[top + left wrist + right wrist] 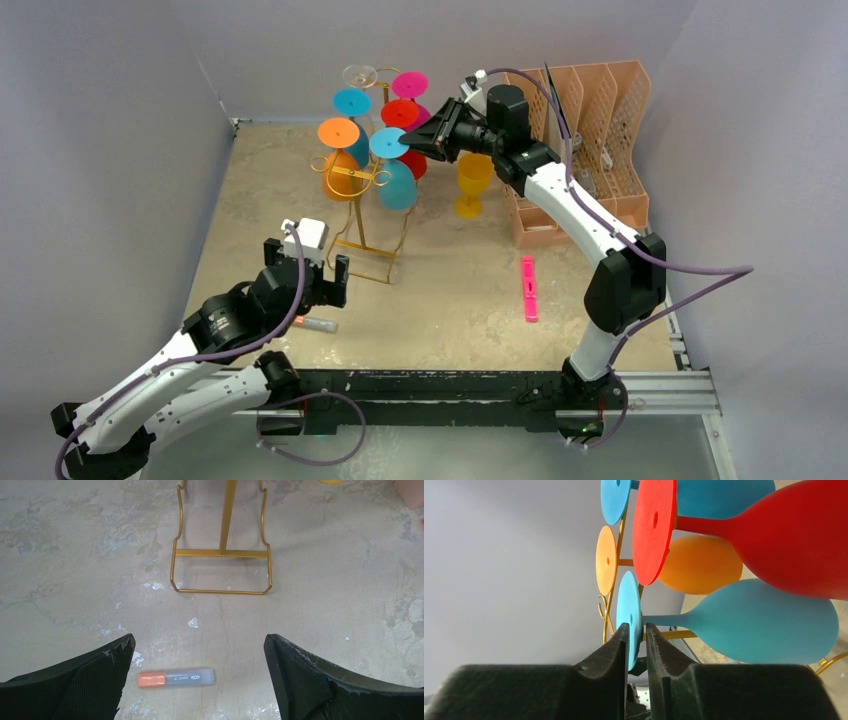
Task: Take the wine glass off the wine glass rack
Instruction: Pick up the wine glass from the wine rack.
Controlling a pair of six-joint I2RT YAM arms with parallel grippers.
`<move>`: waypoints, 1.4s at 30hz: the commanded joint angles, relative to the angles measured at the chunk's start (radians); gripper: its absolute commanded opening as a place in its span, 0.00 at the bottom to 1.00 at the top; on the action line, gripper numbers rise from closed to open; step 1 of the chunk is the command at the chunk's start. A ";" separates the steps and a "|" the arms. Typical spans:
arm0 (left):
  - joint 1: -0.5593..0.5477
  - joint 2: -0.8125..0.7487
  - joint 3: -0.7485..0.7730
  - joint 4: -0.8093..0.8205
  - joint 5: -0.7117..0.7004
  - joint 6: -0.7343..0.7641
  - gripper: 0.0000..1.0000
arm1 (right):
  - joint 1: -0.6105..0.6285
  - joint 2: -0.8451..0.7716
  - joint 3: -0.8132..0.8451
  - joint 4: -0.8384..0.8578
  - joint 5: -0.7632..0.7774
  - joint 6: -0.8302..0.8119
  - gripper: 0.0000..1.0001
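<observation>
This looked like a robotics lab rig, not anybody's home or kitchen. A scuffed beige tabletop (460,300) sat boxed in by plain lilac-grey panels (90,150), and two white-and-black arms (575,215) were bolted to a metal rail (670,385) with purple cables (690,272) looping off them. The props were a random mix: bright plastic wine glasses (398,187) on a gold wire rack (220,553), a peach file organiser (600,110) and a pink marker (529,290).

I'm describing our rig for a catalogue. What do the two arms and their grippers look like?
The left arm and right arm have white links, black joints and a loose purple cable each. The left gripper and right gripper have black wedge-shaped fingers with scuffed edges. Small white markings are visible on a black joint of the left arm.
</observation>
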 commanded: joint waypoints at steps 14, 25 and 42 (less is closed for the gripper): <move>0.002 0.034 0.018 0.020 0.025 0.005 1.00 | 0.014 -0.044 -0.007 0.033 0.018 0.108 0.02; 0.002 0.040 0.020 0.022 0.030 0.007 1.00 | 0.015 -0.064 -0.004 0.036 0.010 0.169 0.00; 0.002 0.056 0.020 0.020 0.039 0.001 1.00 | 0.014 -0.099 -0.050 0.105 0.004 0.131 0.00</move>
